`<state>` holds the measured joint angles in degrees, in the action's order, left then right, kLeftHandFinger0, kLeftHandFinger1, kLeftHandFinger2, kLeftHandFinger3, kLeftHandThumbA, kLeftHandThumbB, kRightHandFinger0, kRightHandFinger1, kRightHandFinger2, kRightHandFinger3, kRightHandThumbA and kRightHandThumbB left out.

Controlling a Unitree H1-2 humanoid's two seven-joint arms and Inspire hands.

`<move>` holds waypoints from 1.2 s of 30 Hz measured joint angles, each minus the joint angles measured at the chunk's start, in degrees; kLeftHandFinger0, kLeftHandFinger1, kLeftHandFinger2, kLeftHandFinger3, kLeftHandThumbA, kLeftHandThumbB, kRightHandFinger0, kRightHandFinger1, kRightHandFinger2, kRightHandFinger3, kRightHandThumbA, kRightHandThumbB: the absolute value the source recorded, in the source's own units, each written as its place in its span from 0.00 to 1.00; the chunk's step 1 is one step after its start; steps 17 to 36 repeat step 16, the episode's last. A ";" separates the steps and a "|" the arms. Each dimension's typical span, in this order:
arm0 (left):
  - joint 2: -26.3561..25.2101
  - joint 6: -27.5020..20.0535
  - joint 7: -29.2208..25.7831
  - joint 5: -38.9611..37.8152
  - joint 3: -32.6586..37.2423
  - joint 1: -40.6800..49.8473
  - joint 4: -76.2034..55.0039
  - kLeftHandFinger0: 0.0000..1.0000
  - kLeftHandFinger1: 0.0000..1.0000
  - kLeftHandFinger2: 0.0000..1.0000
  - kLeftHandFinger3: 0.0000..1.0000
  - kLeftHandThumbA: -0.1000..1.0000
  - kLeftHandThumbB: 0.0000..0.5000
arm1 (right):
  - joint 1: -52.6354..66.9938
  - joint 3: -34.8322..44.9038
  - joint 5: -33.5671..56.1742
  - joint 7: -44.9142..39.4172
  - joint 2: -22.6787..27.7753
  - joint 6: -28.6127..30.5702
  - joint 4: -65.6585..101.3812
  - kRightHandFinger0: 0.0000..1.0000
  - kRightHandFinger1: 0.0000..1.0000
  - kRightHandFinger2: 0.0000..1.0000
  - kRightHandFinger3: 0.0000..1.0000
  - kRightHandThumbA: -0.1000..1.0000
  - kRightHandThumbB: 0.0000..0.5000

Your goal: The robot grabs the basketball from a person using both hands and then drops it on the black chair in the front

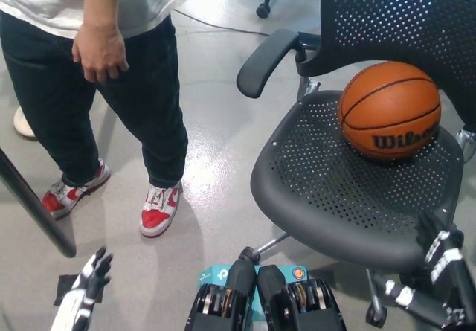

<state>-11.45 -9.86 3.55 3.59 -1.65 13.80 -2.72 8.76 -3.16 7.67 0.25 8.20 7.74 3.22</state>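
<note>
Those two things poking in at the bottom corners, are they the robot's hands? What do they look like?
Yes. The left hand at the lower left is white with dark, slim fingertips and black gaps between its segments. The right hand at the lower right is black with white bands across the fingers; more white patches mark the black arm behind it. No loose cables show on either one.

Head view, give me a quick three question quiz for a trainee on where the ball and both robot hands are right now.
1. True or false: the basketball rests on the seat of the black chair.
2. Which hand shows at the lower left? A) the white left hand B) the black right hand
3. Fill in: neither robot hand touches the ____.

Key: 1 true. 2 A. 3 basketball. Both hands are low, fingers apart, holding nothing; the person stands to the left of the chair, hand hanging down.
</note>
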 measured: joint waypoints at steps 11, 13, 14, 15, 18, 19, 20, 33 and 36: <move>0.01 -6.98 -0.84 1.65 -0.81 -0.90 8.84 1.00 1.00 1.00 1.00 1.00 0.50 | -0.13 -1.60 -2.43 -0.76 -2.24 9.30 -13.73 1.00 1.00 1.00 1.00 1.00 0.43; 0.00 -8.16 -1.05 2.01 -1.09 -0.96 9.85 1.00 1.00 1.00 1.00 1.00 0.49 | -0.24 -1.60 -2.57 -1.04 -2.21 10.90 -15.41 1.00 1.00 1.00 1.00 1.00 0.43; -0.02 -8.74 -1.10 2.15 -1.23 -0.91 10.25 1.00 1.00 1.00 1.00 1.00 0.48 | -0.21 -1.60 -2.63 -1.26 -2.19 11.68 -15.98 1.00 1.00 1.00 1.00 1.00 0.41; -0.02 -9.28 -1.14 2.31 -1.32 -0.82 10.65 1.00 1.00 1.00 1.00 1.00 0.48 | -0.14 -1.60 -2.69 -1.53 -2.15 12.32 -16.34 1.00 1.00 1.00 1.00 1.00 0.41; -0.02 -9.65 -1.17 2.44 -1.36 -0.76 10.96 1.00 1.00 1.00 1.00 1.00 0.48 | -0.14 -1.59 -2.77 -1.74 -2.13 12.84 -16.67 1.00 1.00 1.00 1.00 1.00 0.42; -0.02 -9.65 -1.17 2.44 -1.36 -0.76 10.96 1.00 1.00 1.00 1.00 1.00 0.48 | -0.14 -1.59 -2.77 -1.74 -2.13 12.84 -16.67 1.00 1.00 1.00 1.00 1.00 0.42; -0.02 -9.65 -1.17 2.44 -1.36 -0.76 10.96 1.00 1.00 1.00 1.00 1.00 0.48 | -0.14 -1.59 -2.77 -1.74 -2.13 12.84 -16.67 1.00 1.00 1.00 1.00 1.00 0.42; -0.02 -9.65 -1.17 2.44 -1.36 -0.76 10.96 1.00 1.00 1.00 1.00 1.00 0.48 | -0.14 -1.59 -2.77 -1.74 -2.13 12.84 -16.67 1.00 1.00 1.00 1.00 1.00 0.42; -0.02 -9.65 -1.17 2.44 -1.36 -0.76 10.96 1.00 1.00 1.00 1.00 1.00 0.48 | -0.14 -1.59 -2.77 -1.74 -2.13 12.84 -16.67 1.00 1.00 1.00 1.00 1.00 0.42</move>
